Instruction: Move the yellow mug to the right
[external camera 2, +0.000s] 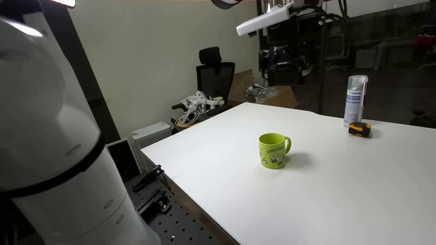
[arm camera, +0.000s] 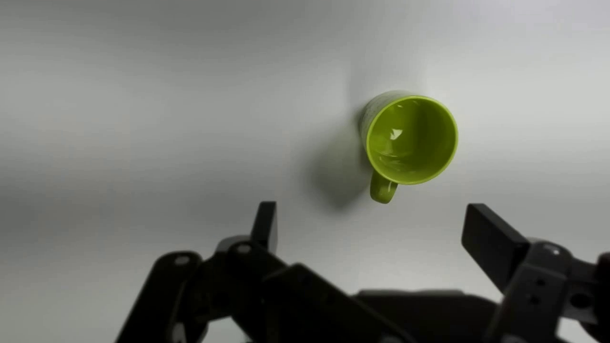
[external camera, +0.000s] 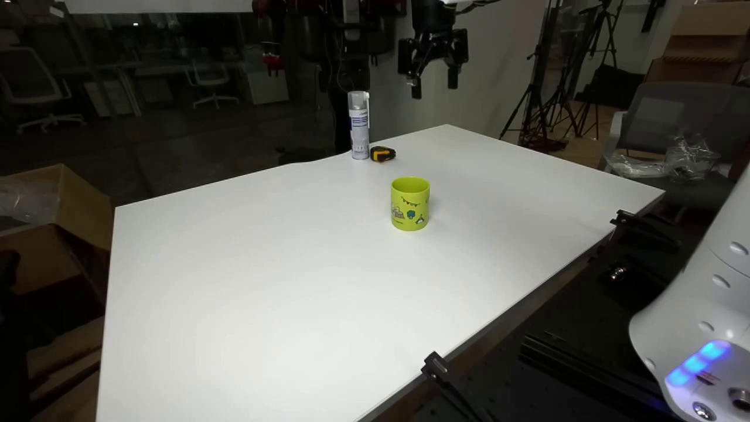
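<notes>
In an exterior view, L to R: see at far L a cardboard box (external camera: pixel 88 208) w/ clear plastic (external camera: pixel 28 200) inside, just off the white desk (external camera: pixel 263 281). Near the desk's back edge find a spray can (external camera: pixel 358 132), upright, w/ a yellow-&-black tape measure (external camera: pixel 382 154) just beside; touching or not, can't tell. Next, approx. mid-desk & in front of those 2, note the yellow mug (external camera: pixel 410 206), greenish, upright, mouth up, w/ sm. dark & green drawings (external camera: pixel 411 214) on the side. A bit further R & high above the desk, see the pincer (external camera: pixel 434 88), pointing down, spread wide, well apart from the mug. At far R, make out a grey chair (external camera: pixel 656 111) w/ clear plastic on it, then the robot's white arm (external camera: pixel 703 305), blue lights (external camera: pixel 695 364) lit low down. In an exterior view, past the white arm at L, find a black office chair (external camera 2: pixel 216 76) beyond the desk's corner, then the mug w/ handle (external camera 2: pixel 288 144) turned R, the pincer higher up, & last the can w/ tape measure, well R of the mug. In wrist view, L to R: see one of the dark fingers (arm camera: pixel 265 224) low at L, then the mug from above, handle toward bottom, glossy inside, then the R-hand finger, also low. Wide gap btwn the 2; mug higher up than both, nearer the R-hand one.
</notes>
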